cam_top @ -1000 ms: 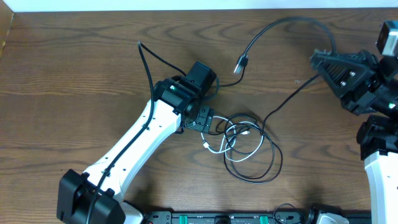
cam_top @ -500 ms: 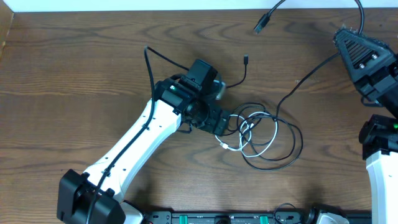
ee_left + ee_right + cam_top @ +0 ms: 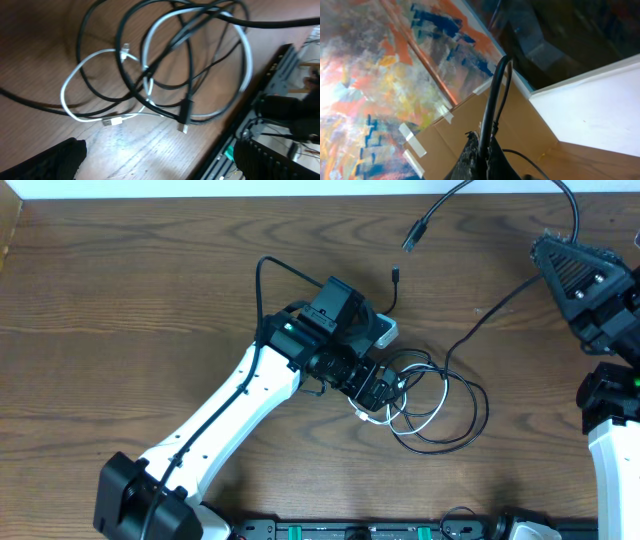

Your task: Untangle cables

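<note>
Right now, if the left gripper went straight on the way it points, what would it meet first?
Most likely the tangled cables, lying just ahead of the left gripper and its open jaws on the table; exact depth is unclear.

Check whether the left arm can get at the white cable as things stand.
Probably yes: the left gripper hangs open just above the tangle, and the white cable has an outer loop lying exposed, though black cables cross it elsewhere.

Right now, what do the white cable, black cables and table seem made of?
White cable: smooth plastic-looking jacket, faint sheen, bends softly. Black cables: likely rubbery or plastic jacket, satin, limp loops. Table: wood or wood-look laminate, brown grain lines; cannot tell which.
</note>
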Controlling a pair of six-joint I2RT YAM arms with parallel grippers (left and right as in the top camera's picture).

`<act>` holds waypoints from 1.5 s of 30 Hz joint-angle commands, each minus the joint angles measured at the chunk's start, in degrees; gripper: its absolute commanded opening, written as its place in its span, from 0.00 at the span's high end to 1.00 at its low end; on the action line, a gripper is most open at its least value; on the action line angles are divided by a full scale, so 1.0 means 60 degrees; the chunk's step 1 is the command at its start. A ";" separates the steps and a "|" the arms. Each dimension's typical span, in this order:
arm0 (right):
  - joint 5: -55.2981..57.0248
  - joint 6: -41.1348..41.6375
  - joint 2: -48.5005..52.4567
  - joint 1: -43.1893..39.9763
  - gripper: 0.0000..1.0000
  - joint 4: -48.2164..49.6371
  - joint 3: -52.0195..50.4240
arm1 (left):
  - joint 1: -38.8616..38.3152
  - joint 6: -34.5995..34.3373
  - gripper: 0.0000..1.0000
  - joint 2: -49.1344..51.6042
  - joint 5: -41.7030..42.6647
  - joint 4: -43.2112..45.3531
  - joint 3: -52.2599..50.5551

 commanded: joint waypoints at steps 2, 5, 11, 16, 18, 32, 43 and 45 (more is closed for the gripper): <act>0.0193 0.0882 -0.0036 -0.0022 0.99 0.0510 0.0058 | -0.0007 0.0033 0.01 0.0477 -0.0918 0.0069 -0.0011; 0.0193 0.1147 -0.0040 -0.0022 0.99 0.0823 0.0058 | 0.0007 -0.0084 0.01 0.0678 -0.0987 0.0259 -0.0011; 0.0189 0.1501 -0.0040 -0.0022 0.99 0.1300 0.0058 | 0.0004 -0.0594 0.01 0.1031 -0.0889 0.0943 -0.0011; 0.0189 0.1617 -0.0040 -0.0022 0.99 0.1359 0.0058 | -0.0004 -0.0594 0.01 0.1322 -0.0892 0.0933 -0.0011; 0.0189 0.1650 -0.0040 -0.0022 0.99 0.1421 0.0058 | -0.0004 -0.0590 0.01 0.1439 -0.0922 0.0965 -0.0011; 0.0186 0.1716 -0.0044 -0.0022 0.99 0.1563 0.0058 | -0.0087 -0.0590 0.13 0.2364 -0.0922 0.0965 -0.0011; 0.0189 0.1712 -0.0044 -0.0022 0.99 0.1563 0.0058 | -0.0488 -0.0583 0.25 0.2619 -0.1056 0.0856 -0.0011; 0.0189 0.1712 -0.0044 -0.0022 0.99 0.1563 0.0058 | -0.0586 -0.0586 0.27 0.2619 -0.1672 0.0812 -0.0011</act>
